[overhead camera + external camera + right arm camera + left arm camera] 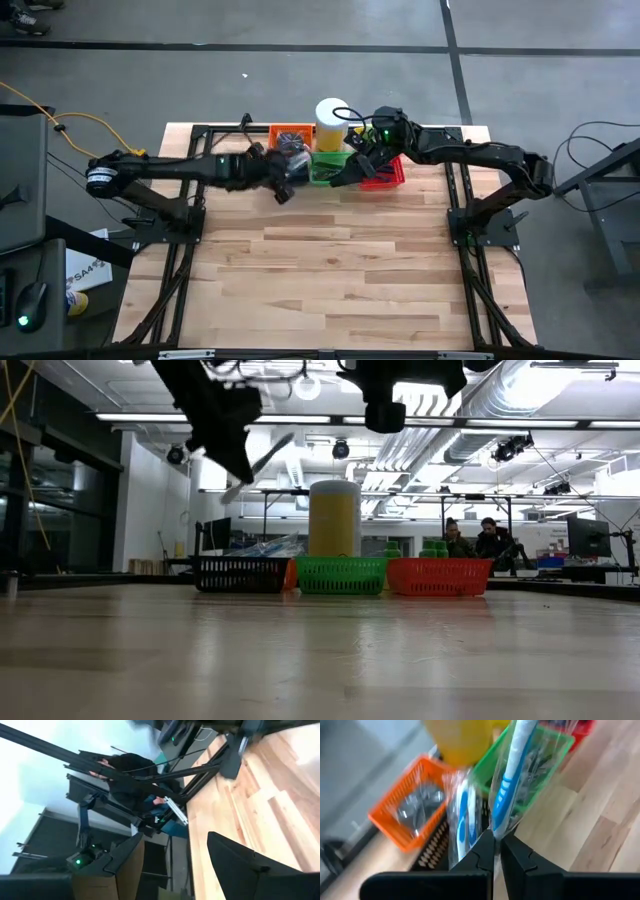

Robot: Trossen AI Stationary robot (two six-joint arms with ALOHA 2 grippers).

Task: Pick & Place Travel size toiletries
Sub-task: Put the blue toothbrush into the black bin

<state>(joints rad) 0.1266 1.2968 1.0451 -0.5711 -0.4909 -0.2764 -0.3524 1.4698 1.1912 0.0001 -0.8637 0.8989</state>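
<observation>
Bright ceiling lights and silver ducts fill the hall behind the tabletop (330, 270), a pale surface of wooden planks on a black frame, and two people (478, 540) sit far behind it in the low view. At the 12 o'clock edge of the tabletop, in the high view, stands a row of small mesh baskets: an orange basket (291, 133), a black basket (240, 573), a green basket (341, 574) and a red basket (439, 575), with a tall cylinder (332, 125) just behind the green one. Green lumps (433, 549) show above the rim of the red basket. The left hand (497, 841) hangs over the black basket, its fingers closed on the lower end of a clear-wrapped toothbrush (512, 775), which points up and away from it. A second wrapped toothbrush (463, 815) lies just beside the held one, over the black basket. The right hand (350, 172) is above the green and red baskets with its fingers partly open and nothing between them. Most of the tabletop toward 6 o'clock is bare wood.
</observation>
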